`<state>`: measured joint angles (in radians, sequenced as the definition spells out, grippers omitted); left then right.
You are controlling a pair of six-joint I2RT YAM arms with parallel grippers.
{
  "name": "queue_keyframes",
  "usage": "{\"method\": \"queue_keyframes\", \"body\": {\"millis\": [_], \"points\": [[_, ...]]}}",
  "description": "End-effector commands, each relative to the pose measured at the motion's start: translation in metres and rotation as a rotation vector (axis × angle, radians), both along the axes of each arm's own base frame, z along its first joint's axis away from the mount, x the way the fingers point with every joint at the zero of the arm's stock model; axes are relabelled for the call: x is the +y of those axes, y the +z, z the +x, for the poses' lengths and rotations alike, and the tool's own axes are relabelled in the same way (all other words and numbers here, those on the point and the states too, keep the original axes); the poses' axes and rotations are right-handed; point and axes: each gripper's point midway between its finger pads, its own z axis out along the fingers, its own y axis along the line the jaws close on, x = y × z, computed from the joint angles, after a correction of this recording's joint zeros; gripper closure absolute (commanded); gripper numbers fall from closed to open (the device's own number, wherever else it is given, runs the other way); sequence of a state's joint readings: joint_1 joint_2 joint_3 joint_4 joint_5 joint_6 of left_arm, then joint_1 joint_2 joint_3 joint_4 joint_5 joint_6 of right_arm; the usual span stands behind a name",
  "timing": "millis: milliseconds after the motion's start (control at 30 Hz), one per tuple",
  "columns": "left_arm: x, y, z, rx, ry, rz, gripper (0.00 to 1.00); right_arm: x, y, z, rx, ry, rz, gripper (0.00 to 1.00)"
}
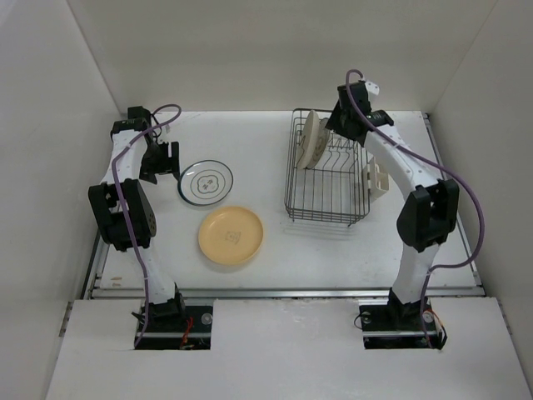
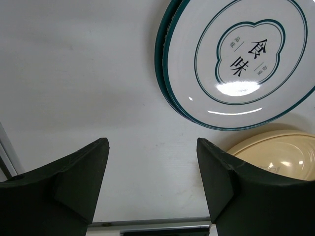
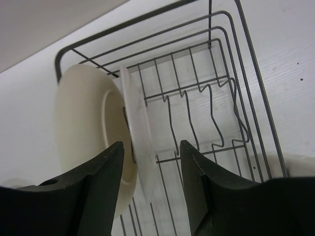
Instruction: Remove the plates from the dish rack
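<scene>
Right tool stands released astride the white plate, upright beside a cream plate in the dish rack near the far-right corner of the surface. I see the left tool released, empty.

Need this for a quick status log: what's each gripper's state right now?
Left gripper: open, empty.
Right gripper: open, jaws either side of the upright white plate, not yet clamped.

Beyond left claw, close: white teal-ringed round plate; beyond right claw, close: dark wire dish rack; both also from overhead.
</scene>
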<state>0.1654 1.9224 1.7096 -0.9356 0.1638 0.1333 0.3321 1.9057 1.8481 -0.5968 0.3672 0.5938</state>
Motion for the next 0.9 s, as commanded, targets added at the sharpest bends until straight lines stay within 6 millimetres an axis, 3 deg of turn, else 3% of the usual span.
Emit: {"method": "queue_keyframes", "body": {"millis": [0, 67, 133, 333, 400, 500, 533, 733, 767, 833, 867], "points": [[0.000, 0.015, -0.005, -0.028, 0.017, -0.003, 0.31, 0.010, -0.028, 0.004, 0.049, 0.016, 0.034, 0.45], [0.000, 0.015, -0.005, -0.028, 0.017, -0.003, 0.31, 0.021, -0.042, 0.007, 0.077, 0.066, 0.055, 0.45], [0.000, 0.015, -0.005, -0.028, 0.017, -0.003, 0.31, 0.026, -0.047, 0.008, 0.090, 0.099, 0.051, 0.54], [0.000, 0.019, -0.006, -0.037, 0.017, -0.001, 0.31, 0.026, -0.041, 0.012, 0.085, 0.111, 0.035, 0.58], [0.000, 0.019, -0.006, -0.037, 0.017, -0.001, 0.31, 0.021, -0.043, 0.011, 0.092, 0.111, 0.000, 0.71], [0.000, 0.019, -0.006, -0.037, 0.017, -0.001, 0.31, 0.014, -0.048, 0.009, 0.114, 0.098, -0.041, 1.00], [0.000, 0.019, -0.006, -0.037, 0.017, -0.001, 0.31, 0.008, -0.044, 0.009, 0.110, 0.074, -0.061, 1.00], [0.002, 0.023, -0.004, -0.045, 0.020, 0.009, 0.31, -0.010, 0.024, 0.001, -0.010, 0.012, -0.229, 1.00], [0.002, 0.023, -0.004, -0.045, 0.020, 0.009, 0.31, -0.008, 0.041, -0.004, -0.040, 0.009, -0.266, 1.00], [0.002, 0.023, -0.004, -0.045, 0.020, 0.009, 0.31, -0.007, 0.052, -0.006, -0.056, 0.003, -0.303, 1.00], [0.002, 0.023, -0.004, -0.045, 0.020, 0.009, 0.31, -0.009, 0.068, -0.010, -0.081, -0.018, -0.328, 1.00]]}}
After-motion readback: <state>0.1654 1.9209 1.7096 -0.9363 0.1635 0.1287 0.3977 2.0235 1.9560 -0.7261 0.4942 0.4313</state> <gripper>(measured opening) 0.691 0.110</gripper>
